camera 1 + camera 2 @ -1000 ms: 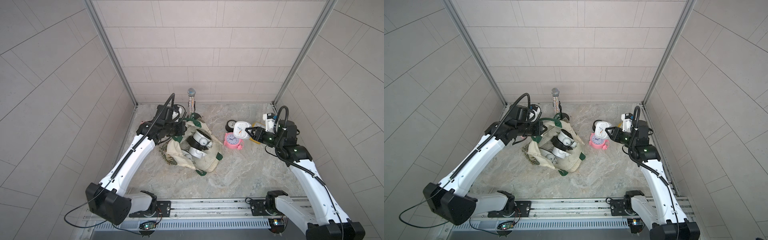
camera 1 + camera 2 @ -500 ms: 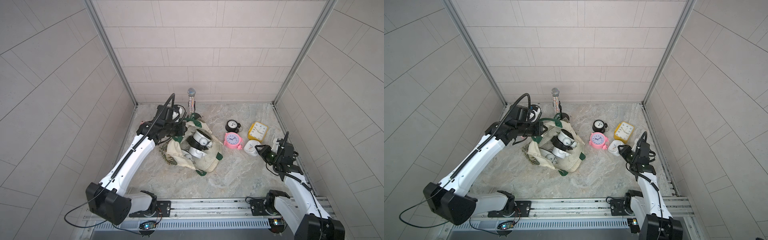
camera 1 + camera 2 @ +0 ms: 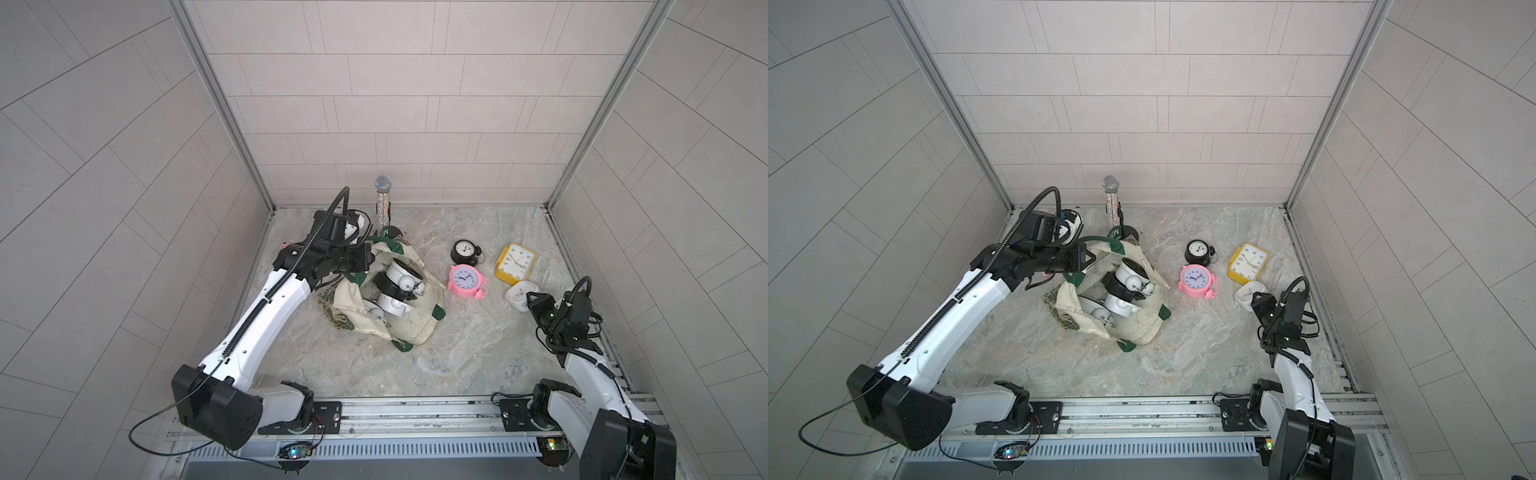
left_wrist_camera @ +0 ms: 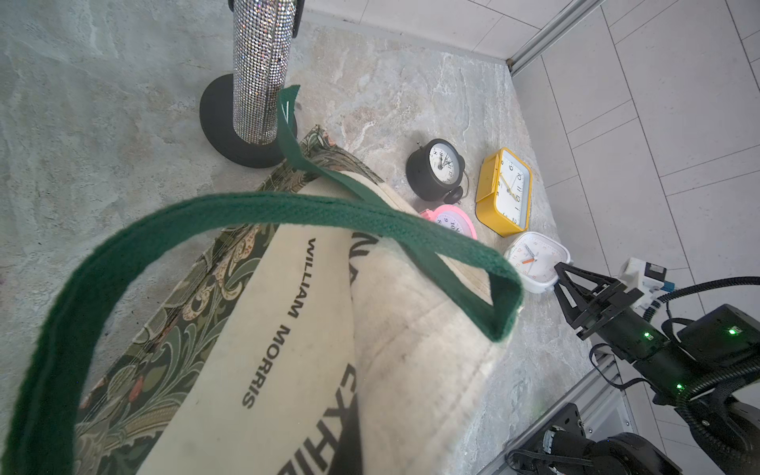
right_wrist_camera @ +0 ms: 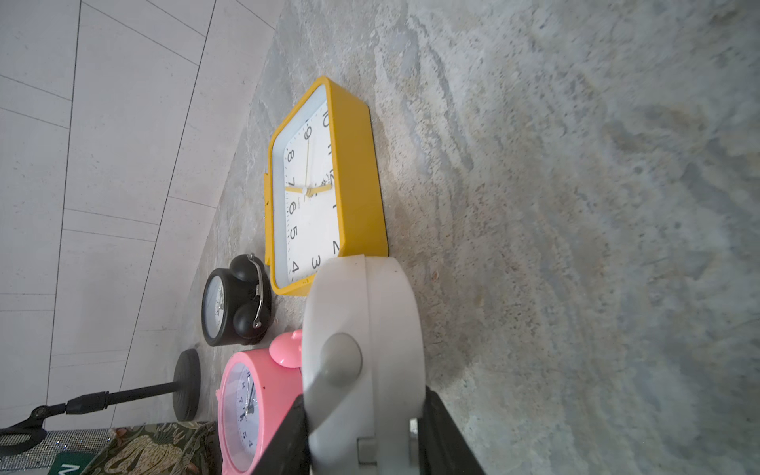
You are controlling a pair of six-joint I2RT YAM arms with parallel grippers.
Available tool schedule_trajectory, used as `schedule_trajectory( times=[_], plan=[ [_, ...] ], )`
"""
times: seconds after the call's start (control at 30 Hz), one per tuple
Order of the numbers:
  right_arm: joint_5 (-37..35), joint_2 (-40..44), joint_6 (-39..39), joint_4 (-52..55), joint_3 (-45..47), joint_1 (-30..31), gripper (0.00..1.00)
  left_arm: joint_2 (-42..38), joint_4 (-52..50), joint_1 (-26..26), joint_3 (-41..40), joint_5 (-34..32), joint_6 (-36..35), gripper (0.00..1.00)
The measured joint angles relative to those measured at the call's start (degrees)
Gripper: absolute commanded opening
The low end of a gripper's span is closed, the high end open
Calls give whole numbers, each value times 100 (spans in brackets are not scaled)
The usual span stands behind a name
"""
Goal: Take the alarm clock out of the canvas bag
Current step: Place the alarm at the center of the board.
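Observation:
The cream canvas bag (image 3: 415, 328) with green handles lies slumped and open at the left of the floor. Several white and black bell alarm clocks (image 3: 397, 286) show inside it. My left gripper (image 3: 368, 259) is at the bag's upper rim, shut on the canvas and holding the mouth up. Its jaws are hidden behind cloth (image 4: 411, 329) in the left wrist view. A small white alarm clock (image 3: 518, 293) sits on the floor outside the bag, beside a yellow one. My right gripper (image 5: 366, 395) is shut on it, with a finger (image 5: 288, 432) pressed against each side.
A pink clock (image 3: 465, 281), a black bell clock (image 3: 464, 251) and a yellow square clock (image 3: 515, 264) stand on the floor right of the bag. A glittery microphone on a round stand (image 3: 382, 208) stands behind the bag. Tiled walls close three sides.
My right gripper carried the white clock from above the pink clock down to the floor by the yellow clock, then moved it a little further right. The left arm and the bag have not moved.

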State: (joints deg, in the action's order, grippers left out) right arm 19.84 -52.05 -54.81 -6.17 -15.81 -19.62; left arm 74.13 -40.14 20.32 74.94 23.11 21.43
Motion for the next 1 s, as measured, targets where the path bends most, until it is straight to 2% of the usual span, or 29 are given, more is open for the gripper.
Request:
schedule_trajectory(
  times=[0.33, 0.53, 0.8, 1.0],
  plan=[
    [48, -1040, -348, -673, -345, -7, 37, 0, 2, -7, 0, 7, 15, 0],
    [409, -2041, -616, -1460, -645, -22, 38, 2, 0, -7, 0, 11, 15, 0],
    [673, -2706, -848, -1836, -730, -44, 53, 2, -2, -39, 0, 2, 13, 0],
    [817, -2861, -883, -1827, -649, -149, 60, 2, -2, -44, 0, 4, 13, 0]
  ],
)
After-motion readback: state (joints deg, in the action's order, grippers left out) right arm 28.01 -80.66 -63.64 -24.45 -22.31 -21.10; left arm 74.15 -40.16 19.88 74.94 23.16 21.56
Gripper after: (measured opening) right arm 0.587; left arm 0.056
